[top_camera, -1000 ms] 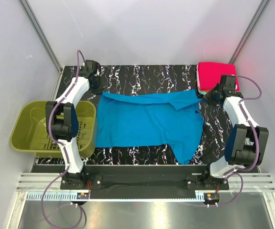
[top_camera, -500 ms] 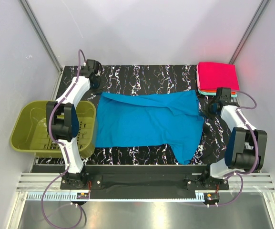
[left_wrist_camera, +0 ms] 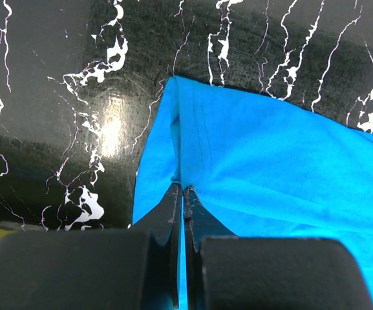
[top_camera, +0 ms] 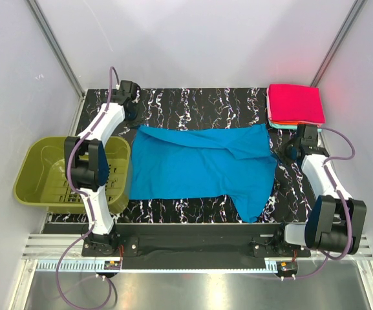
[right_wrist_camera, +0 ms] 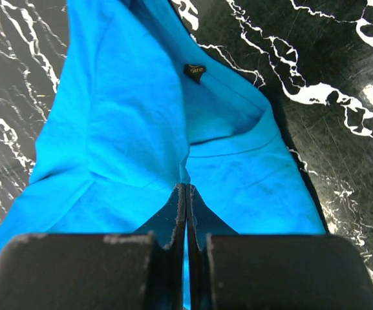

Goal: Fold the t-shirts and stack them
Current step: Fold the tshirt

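Blue t-shirt [top_camera: 199, 169] spread on the marbled surface [top_camera: 192, 100] | left hand [left_wrist_camera: 181, 190] pinches its far-left corner, right hand [right_wrist_camera: 186, 188] pinches cloth near the collar [right_wrist_camera: 233, 146] | folded pile [top_camera: 295, 103], pink on top, at far right | blue one not yet folded.

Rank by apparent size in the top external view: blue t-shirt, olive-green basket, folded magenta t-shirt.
1. blue t-shirt: spread out flat, clearly the largest.
2. olive-green basket: smaller, partly covered by the left arm.
3. magenta t-shirt: folded on top of the stack at the far right, the smallest.
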Action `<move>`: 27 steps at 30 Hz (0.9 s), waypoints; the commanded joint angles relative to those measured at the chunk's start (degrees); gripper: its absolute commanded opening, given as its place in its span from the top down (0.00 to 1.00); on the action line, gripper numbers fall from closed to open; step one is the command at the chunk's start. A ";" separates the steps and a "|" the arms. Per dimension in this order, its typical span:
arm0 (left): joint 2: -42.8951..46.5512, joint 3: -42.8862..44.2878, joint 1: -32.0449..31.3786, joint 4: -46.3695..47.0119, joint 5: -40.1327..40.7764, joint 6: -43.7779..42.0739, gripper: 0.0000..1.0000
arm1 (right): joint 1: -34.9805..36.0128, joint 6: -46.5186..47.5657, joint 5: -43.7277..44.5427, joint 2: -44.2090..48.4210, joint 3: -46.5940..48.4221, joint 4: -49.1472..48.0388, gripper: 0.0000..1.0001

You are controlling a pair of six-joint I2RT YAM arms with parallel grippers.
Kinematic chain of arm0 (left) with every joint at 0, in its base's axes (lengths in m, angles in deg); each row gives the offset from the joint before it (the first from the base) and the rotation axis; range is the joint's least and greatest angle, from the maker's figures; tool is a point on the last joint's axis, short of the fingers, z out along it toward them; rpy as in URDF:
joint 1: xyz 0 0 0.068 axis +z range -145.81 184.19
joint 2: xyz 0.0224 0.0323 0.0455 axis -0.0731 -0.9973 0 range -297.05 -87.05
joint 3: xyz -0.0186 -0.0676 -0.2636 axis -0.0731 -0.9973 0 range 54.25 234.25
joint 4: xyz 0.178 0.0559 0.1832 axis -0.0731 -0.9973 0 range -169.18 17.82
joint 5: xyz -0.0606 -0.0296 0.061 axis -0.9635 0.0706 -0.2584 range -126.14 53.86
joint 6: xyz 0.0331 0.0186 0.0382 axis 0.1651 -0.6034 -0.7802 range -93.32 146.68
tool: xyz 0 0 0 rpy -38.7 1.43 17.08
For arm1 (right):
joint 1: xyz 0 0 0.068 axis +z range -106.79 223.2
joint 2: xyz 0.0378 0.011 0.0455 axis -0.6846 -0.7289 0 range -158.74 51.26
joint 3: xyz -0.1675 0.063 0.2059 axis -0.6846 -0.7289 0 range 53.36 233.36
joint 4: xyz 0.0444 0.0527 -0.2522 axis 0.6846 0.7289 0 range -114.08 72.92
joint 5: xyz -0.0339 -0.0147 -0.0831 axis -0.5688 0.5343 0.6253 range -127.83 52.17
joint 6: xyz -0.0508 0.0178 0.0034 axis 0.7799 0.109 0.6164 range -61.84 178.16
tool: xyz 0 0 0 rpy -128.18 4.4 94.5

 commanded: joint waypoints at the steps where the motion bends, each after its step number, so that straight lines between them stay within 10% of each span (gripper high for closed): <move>1: -0.19 2.94 0.07 0.28 1.58 -0.80 1.00 | -0.10 -1.32 1.48 3.01 -1.24 -0.14 1.00; 11: 0.51 1.98 -0.28 -0.51 2.90 -0.63 1.00 | -0.10 0.87 3.76 2.49 -4.05 -0.05 1.00; 16: 0.16 3.38 -0.28 -2.88 7.20 -0.19 0.83 | -0.10 2.19 2.88 1.78 -3.97 0.04 0.99; 27: 2.45 11.29 -3.79 -4.99 6.08 -0.54 0.72 | -0.10 3.60 0.42 2.05 -2.39 4.34 0.60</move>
